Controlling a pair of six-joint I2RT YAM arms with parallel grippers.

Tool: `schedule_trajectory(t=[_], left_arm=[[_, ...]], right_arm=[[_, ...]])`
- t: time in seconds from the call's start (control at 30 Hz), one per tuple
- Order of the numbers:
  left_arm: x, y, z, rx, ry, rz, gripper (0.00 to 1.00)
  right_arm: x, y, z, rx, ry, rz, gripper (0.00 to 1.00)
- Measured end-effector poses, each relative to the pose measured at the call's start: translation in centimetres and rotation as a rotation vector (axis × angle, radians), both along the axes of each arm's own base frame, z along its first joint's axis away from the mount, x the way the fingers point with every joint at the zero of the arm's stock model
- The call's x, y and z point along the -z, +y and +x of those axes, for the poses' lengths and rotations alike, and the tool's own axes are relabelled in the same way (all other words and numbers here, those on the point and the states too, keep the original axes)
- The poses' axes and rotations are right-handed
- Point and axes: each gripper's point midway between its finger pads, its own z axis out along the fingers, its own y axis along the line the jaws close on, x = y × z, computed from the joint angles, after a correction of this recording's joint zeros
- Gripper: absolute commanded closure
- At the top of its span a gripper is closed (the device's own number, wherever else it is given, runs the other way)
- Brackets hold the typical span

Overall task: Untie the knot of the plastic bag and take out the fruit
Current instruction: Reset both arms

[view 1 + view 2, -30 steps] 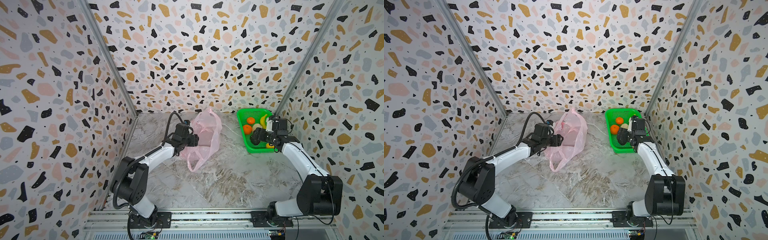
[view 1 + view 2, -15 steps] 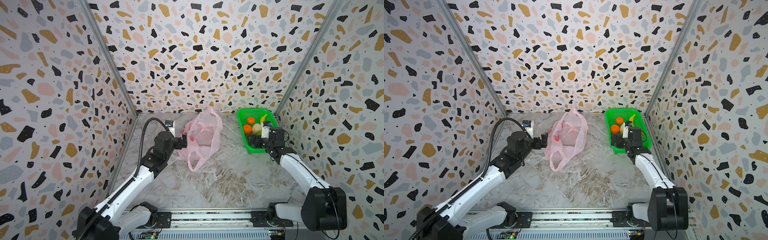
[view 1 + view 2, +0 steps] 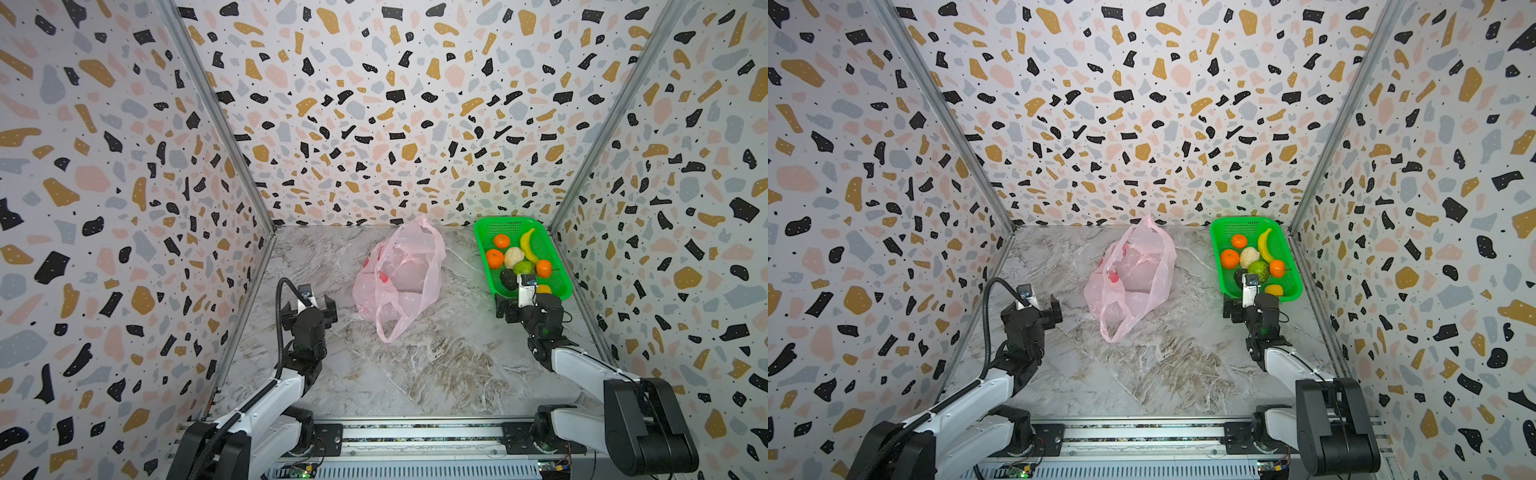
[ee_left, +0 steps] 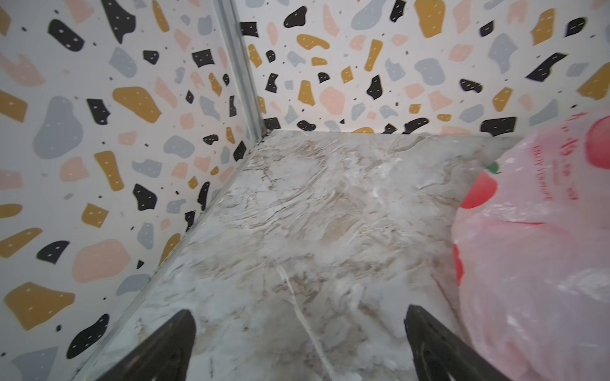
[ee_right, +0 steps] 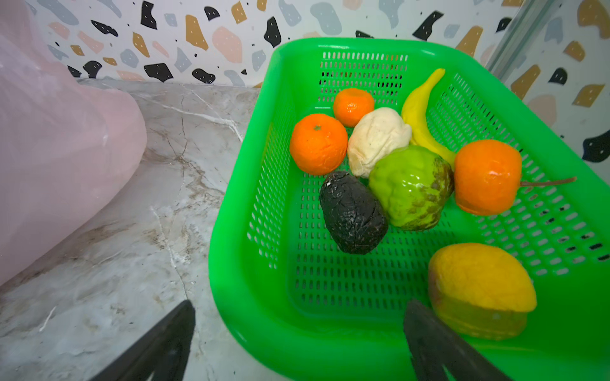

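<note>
The pink plastic bag point(image 3: 399, 278) point(image 3: 1133, 274) lies slumped at the middle back of the marble floor, one loop handle point(image 3: 390, 328) trailing forward. No knot shows on it. The fruit lies in the green basket point(image 5: 231, 264): tangerines point(image 5: 317, 143), a banana point(image 5: 417, 112), a pale bumpy piece point(image 5: 376, 138), a green one point(image 5: 409, 186), a dark avocado point(image 5: 351, 212) and a yellow-red one point(image 5: 478, 283). My left gripper point(image 3: 308, 309) point(image 4: 300, 326) hangs open and empty, left of the bag. The right gripper point(image 3: 525, 301) point(image 5: 298, 316) is open and empty over the basket's near rim.
The green basket point(image 3: 505, 220) point(image 3: 1246, 219) stands in the back right corner against the patterned walls. The bag point(image 4: 534, 264) sits close beside my left fingers, and the bag point(image 5: 49, 148) also fills one side of the right wrist view.
Both arms have drawn back toward the front. The left gripper left the bag and opened wide. The right gripper backed out of the basket to its near rim and opened wider.
</note>
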Motion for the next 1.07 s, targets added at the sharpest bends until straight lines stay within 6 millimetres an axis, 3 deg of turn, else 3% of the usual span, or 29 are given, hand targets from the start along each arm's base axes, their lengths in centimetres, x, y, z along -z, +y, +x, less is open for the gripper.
schedule_trajectory(t=[0.13,0.67,1.07], left_arm=[[0.6,0.9,0.5,-0.018,-0.024,0.019,0.00],[2.9,0.6,1.7,0.005,-0.081,0.007,0.00],[2.0,0.7,1.8,-0.003,-0.122,-0.001,0.00]], right_arm=[[-0.1,-0.2,0.8,-0.011,-0.056,-0.013,0.01],[0.1,0.3,0.4,-0.048,-0.212,-0.022,0.01],[0.1,0.0,0.5,-0.023,-0.219,-0.030,0.01]])
